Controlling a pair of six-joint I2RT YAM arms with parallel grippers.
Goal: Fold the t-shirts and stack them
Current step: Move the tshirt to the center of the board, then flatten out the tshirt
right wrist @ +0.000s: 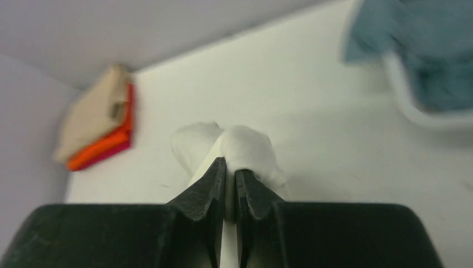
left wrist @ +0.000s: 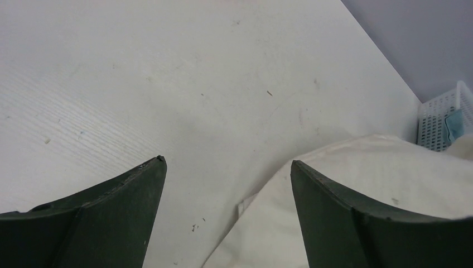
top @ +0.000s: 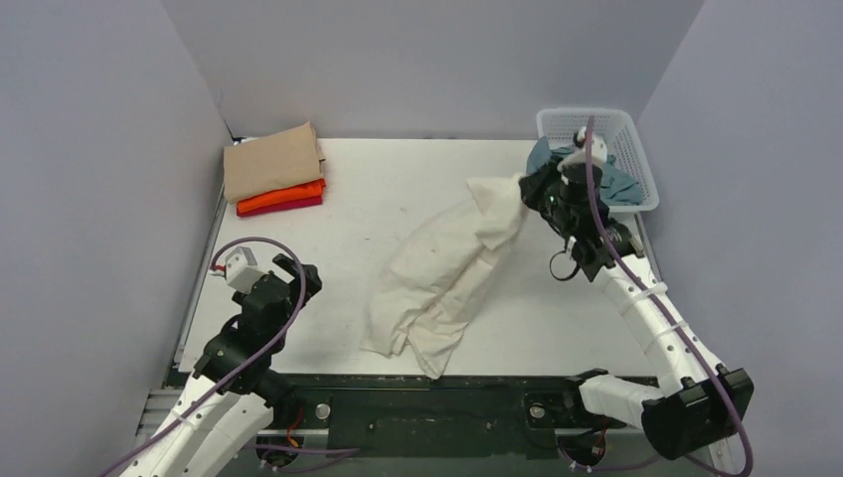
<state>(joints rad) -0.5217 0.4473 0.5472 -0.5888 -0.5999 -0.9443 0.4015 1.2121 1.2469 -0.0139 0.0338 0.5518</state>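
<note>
Wrist view alone: right claw (right wrist: 230, 168) tight on cream t-shirt (right wrist: 249, 148).

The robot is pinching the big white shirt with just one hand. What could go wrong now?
The right gripper pinches only a small bunch of the cream shirt, so the cloth might slip out. The shirt lies crumpled, and the left gripper is open, holding nothing, so a fold could come out crooked. The right gripper is also close to the basket and might bump it.
</note>
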